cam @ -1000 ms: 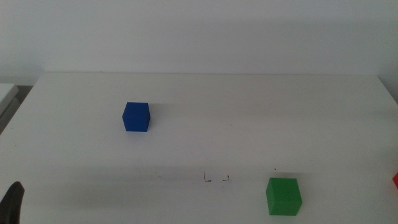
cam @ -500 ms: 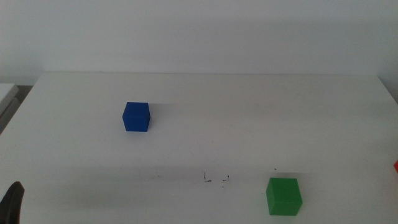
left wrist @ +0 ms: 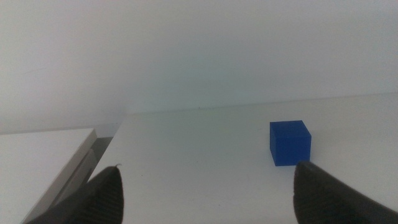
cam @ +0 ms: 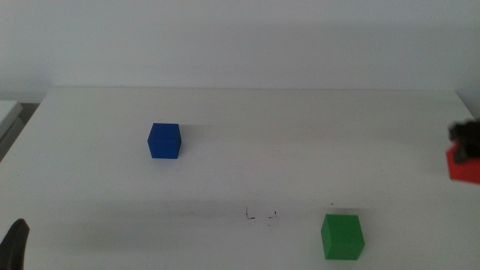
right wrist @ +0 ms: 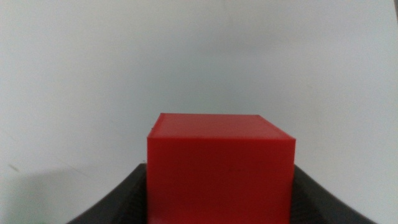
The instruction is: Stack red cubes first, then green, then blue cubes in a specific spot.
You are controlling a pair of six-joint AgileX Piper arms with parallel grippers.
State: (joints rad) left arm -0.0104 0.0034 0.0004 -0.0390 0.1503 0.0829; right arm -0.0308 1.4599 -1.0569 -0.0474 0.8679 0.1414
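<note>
Middle view shows the right gripper [cam: 466,150] clamped on the red cube [cam: 463,164], lifted at the table's right edge, so the first step is underway; next, carry it leftward and down onto the marked spot [cam: 261,216].

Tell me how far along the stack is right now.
Nothing is stacked yet: the marked spot is bare. In hand: the right gripper holds the red cube at the table's right edge. The left gripper waits open at the near left corner. Left to do: place red on the marks, then the green cube, then the blue cube.
</note>
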